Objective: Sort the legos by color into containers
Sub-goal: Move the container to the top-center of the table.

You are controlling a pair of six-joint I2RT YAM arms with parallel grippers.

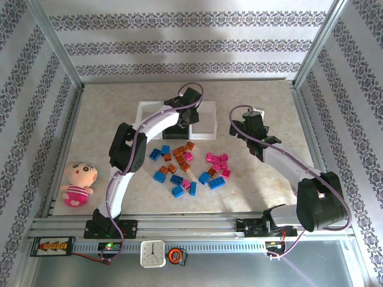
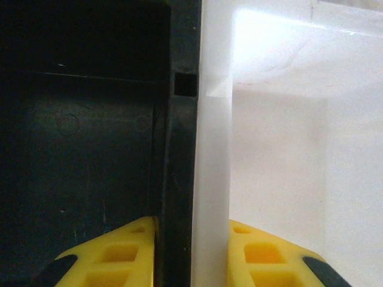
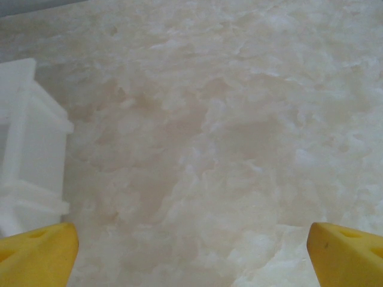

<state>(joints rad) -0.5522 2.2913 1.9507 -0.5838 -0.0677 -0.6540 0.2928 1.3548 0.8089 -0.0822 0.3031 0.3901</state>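
While the legos (image 1: 188, 164) lie loose on the desk (image 1: 269, 89), the entry reads: one scatter running left to right, blue (image 1: 160, 175) mostly leftward, orange-brown (image 1: 179, 152) central, pink (image 1: 216, 160) rightward, all on the near side of the containers (image 1: 206, 122). Item, left jaws: closed, one finger (image 2: 119, 257) inside the black bin (image 2: 78, 137), the other inside the white bin (image 2: 281, 149) to its right, pinching the pair's touching walls; no brick held. Item, right jaws: spread wide, empty, over bare desk just right of the row. Judgement: the bricks lie back toward the bases from both; the right arm (image 1: 281, 158), being free, sits nearer the pink group.
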